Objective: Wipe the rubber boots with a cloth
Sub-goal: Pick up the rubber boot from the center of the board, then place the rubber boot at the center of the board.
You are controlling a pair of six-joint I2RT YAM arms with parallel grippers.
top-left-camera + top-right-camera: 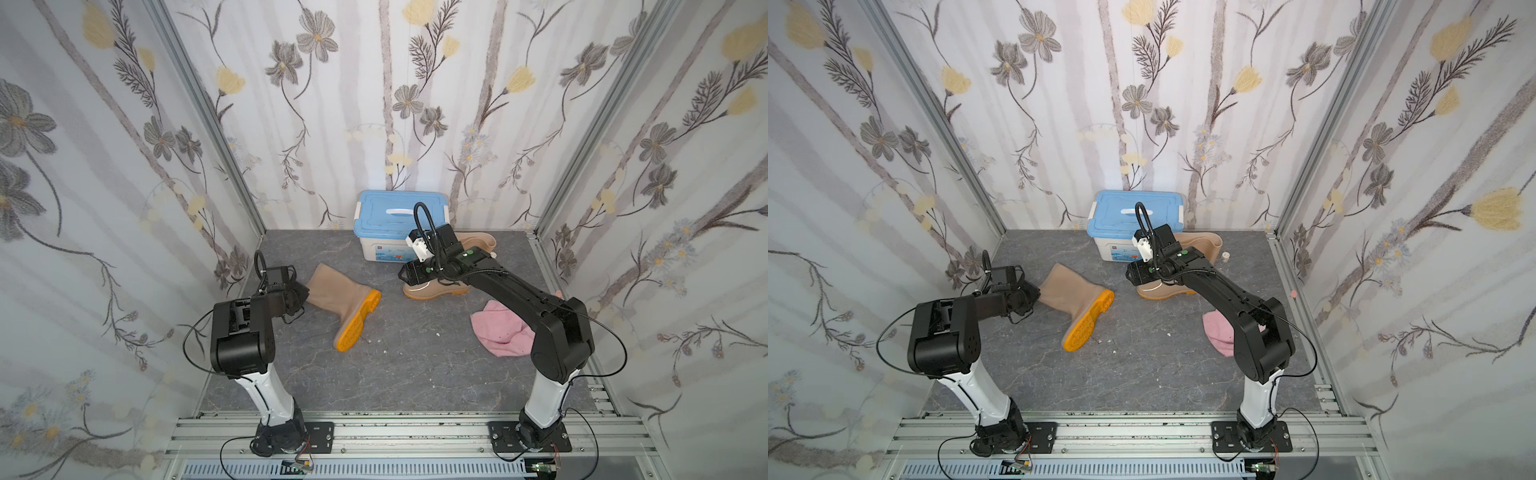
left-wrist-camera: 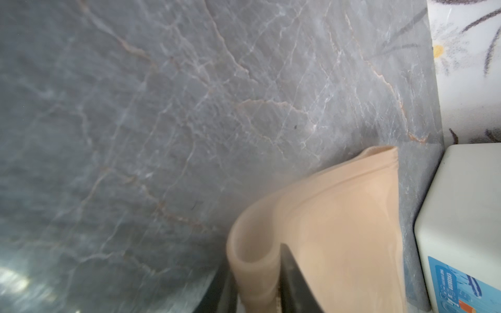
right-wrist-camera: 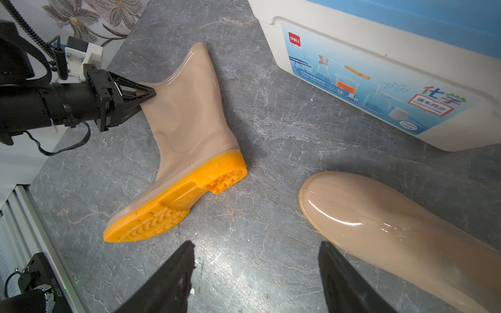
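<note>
One rubber boot point(image 1: 340, 299) point(image 3: 187, 122) lies on its side left of centre, its orange sole facing the right. My left gripper point(image 1: 305, 293) point(image 2: 257, 271) is shut on the rim of its shaft, and the tan rubber folds between the two black fingers. The other rubber boot point(image 1: 432, 289) point(image 3: 393, 225) stands upright by the box, partly hidden by my right arm. My right gripper point(image 1: 402, 274) point(image 3: 256, 245) hangs open just beside its glossy toe, with bare floor between its fingers. The pink cloth point(image 1: 498, 332) point(image 1: 1219, 332) lies crumpled at the right, half under the right arm.
A white box with a blue lid point(image 1: 395, 220) point(image 3: 379, 67) stands against the back wall. Small white crumbs point(image 1: 436, 333) dot the grey marble floor. A little white round object point(image 1: 1226, 256) sits near the back right. Floral walls close in three sides.
</note>
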